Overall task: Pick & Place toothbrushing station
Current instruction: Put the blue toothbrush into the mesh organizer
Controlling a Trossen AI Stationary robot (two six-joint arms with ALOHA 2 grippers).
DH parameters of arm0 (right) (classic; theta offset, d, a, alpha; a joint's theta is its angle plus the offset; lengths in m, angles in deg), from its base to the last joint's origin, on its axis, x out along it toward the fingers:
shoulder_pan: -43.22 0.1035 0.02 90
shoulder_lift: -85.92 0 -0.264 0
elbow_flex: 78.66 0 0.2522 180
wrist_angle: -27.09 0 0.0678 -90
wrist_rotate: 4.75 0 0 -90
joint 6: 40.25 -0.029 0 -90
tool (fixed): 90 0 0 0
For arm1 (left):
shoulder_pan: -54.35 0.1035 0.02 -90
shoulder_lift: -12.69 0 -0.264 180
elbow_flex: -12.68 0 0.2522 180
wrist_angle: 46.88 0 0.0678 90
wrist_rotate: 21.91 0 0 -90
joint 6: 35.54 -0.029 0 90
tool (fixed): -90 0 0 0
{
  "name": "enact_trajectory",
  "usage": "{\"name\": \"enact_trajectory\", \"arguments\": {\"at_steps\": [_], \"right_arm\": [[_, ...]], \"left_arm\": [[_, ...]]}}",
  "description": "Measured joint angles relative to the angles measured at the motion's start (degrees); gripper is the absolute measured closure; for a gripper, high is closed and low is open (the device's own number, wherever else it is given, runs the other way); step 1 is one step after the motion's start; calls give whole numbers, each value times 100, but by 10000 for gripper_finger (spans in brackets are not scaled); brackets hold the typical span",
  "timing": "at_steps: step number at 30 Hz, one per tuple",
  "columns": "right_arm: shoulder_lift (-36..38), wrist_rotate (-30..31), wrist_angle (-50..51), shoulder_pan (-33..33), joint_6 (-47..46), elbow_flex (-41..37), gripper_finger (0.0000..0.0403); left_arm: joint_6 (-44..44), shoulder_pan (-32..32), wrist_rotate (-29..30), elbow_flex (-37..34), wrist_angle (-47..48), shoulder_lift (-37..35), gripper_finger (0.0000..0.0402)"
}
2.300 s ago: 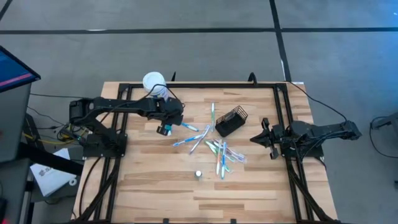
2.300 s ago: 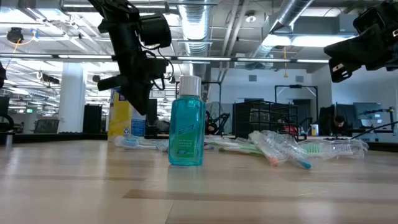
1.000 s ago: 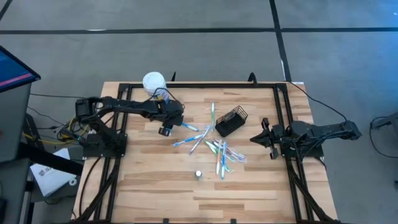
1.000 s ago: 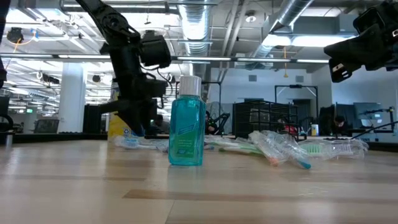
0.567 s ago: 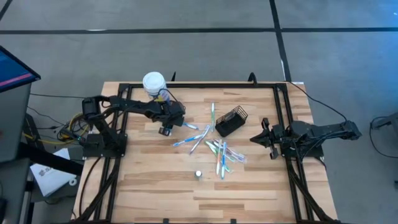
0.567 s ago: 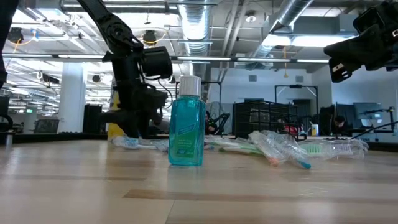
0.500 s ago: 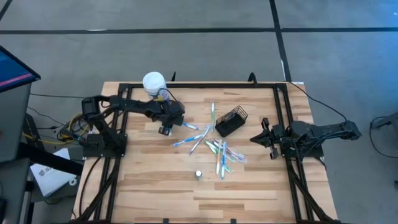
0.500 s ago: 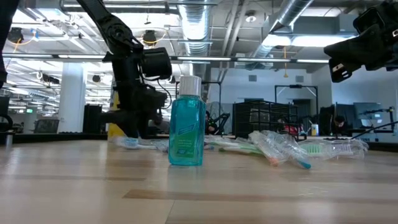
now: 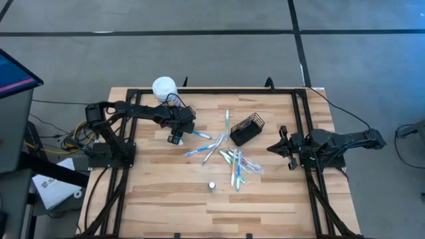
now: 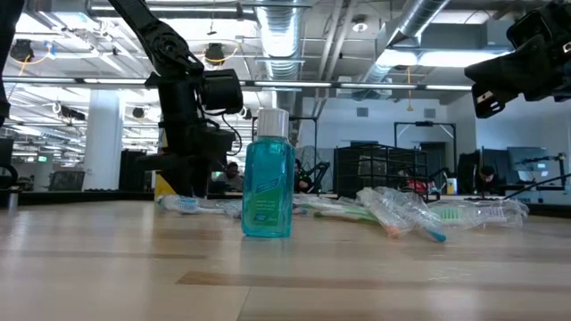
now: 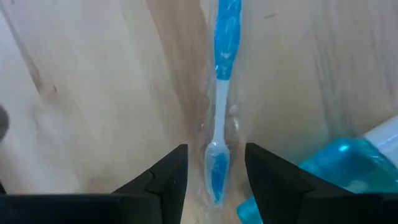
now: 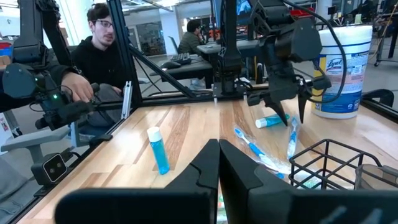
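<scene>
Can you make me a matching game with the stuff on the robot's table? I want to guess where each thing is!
Things:
1. left gripper
2. right gripper
3. black wire holder
4. small teal bottle

Places or states:
A. standing alone nearest the table's front edge
B. fingers shut, waiting at the right side
C. empty, beside the scattered toothbrushes
D. fingers open, astride a blue toothbrush

Pairs: 1-D, 2-B, 3-C, 4-A

White-lidded wipes jar (image 9: 163, 88) at the table's (image 9: 265, 199) far-left edge.

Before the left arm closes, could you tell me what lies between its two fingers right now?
In the left wrist view, a wrapped blue-and-white toothbrush lies on the table between the open fingers of the left gripper, head end nearest them.
</scene>
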Motion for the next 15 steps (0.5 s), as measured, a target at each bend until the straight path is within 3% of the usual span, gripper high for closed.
{"name": "enact_trajectory", "arguments": {"at_steps": [15], "right_arm": [[0,0,-2,0,0,0,402]], "left_arm": [[260,221,-85,-132,90,-30,247]]}}
